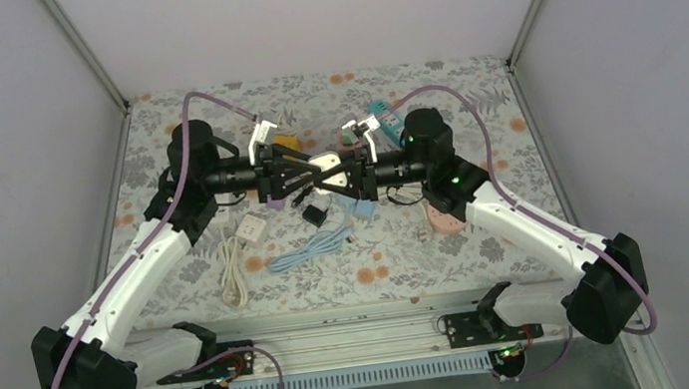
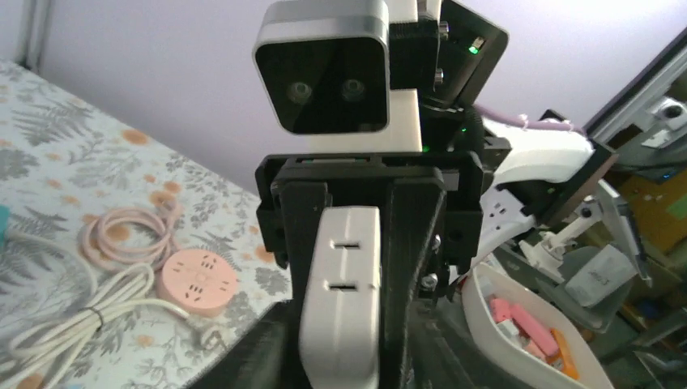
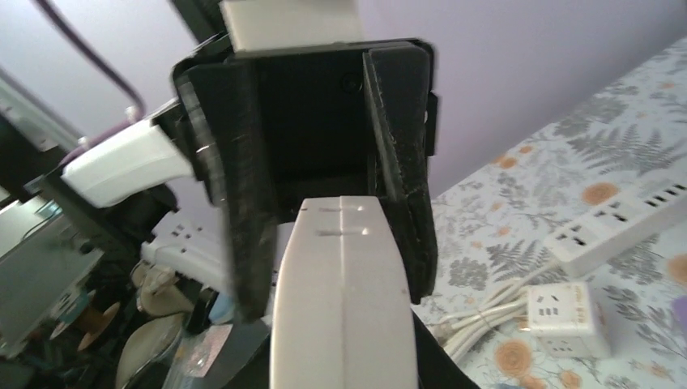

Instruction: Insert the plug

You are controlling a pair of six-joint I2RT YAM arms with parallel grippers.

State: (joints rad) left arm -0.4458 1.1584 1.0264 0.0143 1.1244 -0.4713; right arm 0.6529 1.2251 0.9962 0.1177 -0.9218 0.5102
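- Status: white socket block (image 2: 340, 308) is held in the air by the right hand, over the middle of the worktop (image 1: 409, 256).
- Axis?
- Long axis is laid along the line from left hand (image 1: 310, 170) to right hand (image 1: 343, 172), one end toward each. Two slots (image 2: 347, 243) are seen on the face turned toward the left wrist camera.
- Grips?
- Right hand is clamped on its end. Left hand is opening at the other end; its fingers stand apart and clear of the block.
- Plug?
- None is carried. A black piece (image 1: 315, 214), judged to be the plug, is seen lying on the worktop just on the near side of the block, under the hands, a shade nearer the left hand.
- Then the block is best left to the right hand and the left freed for the fetch. Slotted face is to be left uncovered.
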